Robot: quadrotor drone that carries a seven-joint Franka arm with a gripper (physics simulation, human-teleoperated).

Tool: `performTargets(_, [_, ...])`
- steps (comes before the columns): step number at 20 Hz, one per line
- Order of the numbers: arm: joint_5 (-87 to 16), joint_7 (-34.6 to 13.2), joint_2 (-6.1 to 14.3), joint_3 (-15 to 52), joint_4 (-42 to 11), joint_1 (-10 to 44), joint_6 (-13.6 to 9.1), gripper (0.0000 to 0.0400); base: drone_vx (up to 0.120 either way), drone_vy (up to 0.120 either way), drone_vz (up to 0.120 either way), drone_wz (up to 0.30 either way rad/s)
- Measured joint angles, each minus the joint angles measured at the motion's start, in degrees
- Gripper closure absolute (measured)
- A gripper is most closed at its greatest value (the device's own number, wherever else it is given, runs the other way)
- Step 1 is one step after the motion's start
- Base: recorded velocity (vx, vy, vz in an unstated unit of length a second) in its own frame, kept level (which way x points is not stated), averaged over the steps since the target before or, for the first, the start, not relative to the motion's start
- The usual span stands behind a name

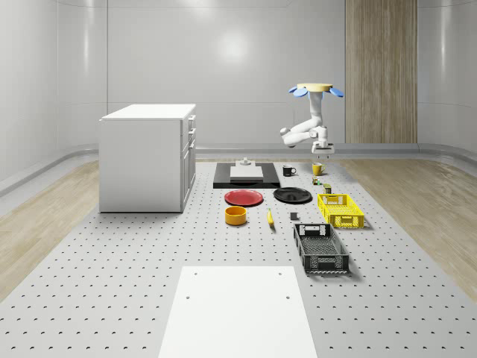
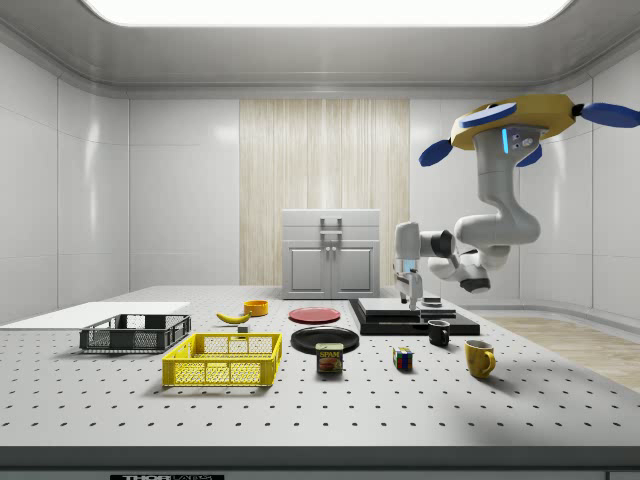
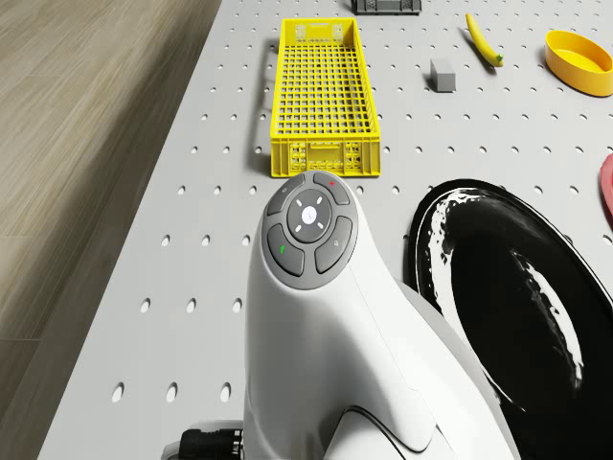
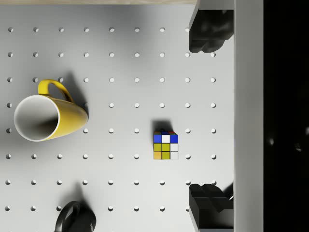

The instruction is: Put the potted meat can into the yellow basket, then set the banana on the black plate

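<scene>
drone [image 2: 515, 118] hovers over desk [image 1: 112, 283] far end | gripper [image 2: 414, 291] above Rubik's cube [image 4: 165, 145], fingers [image 4: 207, 34] wide, empty | potted meat can [image 2: 329, 358] upright beside yellow basket [image 2: 223, 359], near black plate [image 2: 325, 339] | can: rigid, smooth, likely light; grip flat sides

1. The drone [image 2: 515, 120] is seen hovering over the table's [image 1: 112, 298] far end, with the gripper [image 2: 413, 290] hung below it, above the table.
2. Directly beneath the gripper, a puzzle cube [image 4: 165, 145] is found on the table.
3. A mug [image 4: 48, 117] is set near the cube, and a second mug [image 4: 75, 221] lies close by.
4. The potted meat can [image 2: 329, 358] is placed beyond the cube from the gripper, just beside the plate [image 2: 324, 339].
5. The basket [image 2: 223, 359] is set farther from the gripper than the can.
6. The banana [image 2: 233, 317] is laid well apart from the gripper, past the plate.
</scene>
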State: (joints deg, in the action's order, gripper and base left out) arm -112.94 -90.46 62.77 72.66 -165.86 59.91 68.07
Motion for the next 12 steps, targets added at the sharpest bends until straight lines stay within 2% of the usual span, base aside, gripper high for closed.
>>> performTargets(12, [1.8, -1.47, 3.63, 1.36, 0.24, 1.64, 2.99, 0.0, 0.12, 0.0, -0.12, 0.0])
